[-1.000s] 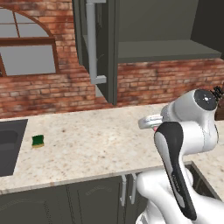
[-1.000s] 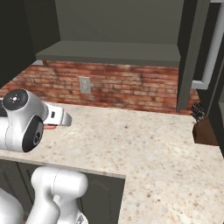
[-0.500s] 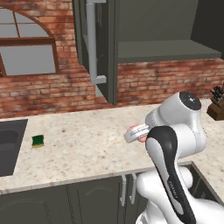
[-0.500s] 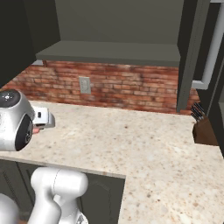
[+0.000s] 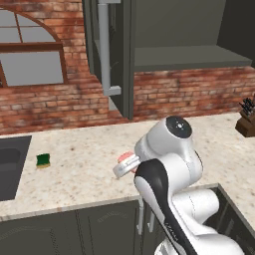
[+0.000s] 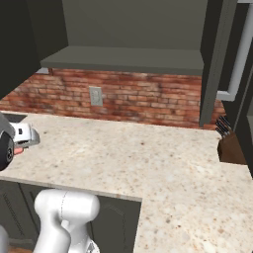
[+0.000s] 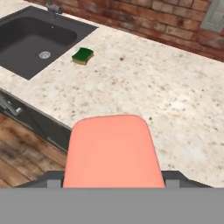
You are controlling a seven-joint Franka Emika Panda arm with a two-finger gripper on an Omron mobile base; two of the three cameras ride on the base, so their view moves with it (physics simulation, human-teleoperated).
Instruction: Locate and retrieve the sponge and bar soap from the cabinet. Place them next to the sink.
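Note:
My gripper [image 5: 124, 167] is shut on the salmon-pink bar soap [image 5: 125, 158] and holds it above the speckled counter, near its front edge. In the hand view the bar soap [image 7: 111, 153] fills the space between the fingers of the gripper [image 7: 112, 179]. The green-and-yellow sponge [image 5: 43, 160] lies on the counter just right of the dark sink [image 5: 10, 167]. From the hand, the sponge [image 7: 83, 55] and the sink [image 7: 35, 39] sit ahead and to the left. The cabinet [image 5: 189, 57] stands open above, its silver handle [image 5: 104, 45] on the swung-out door. In the right base view the gripper [image 6: 24, 136] is at the left edge.
A knife block [image 5: 246, 119] stands at the counter's far right, against the brick wall. A wall outlet [image 6: 95, 95] sits under the cabinet shelf. An arched window [image 5: 30, 64] is above the sink, and a faucet [image 7: 52, 6] rises behind the basin.
The arm has swung left along the counter toward the sink, carrying the bar soap lower and nearer the front edge. The sponge has not moved.

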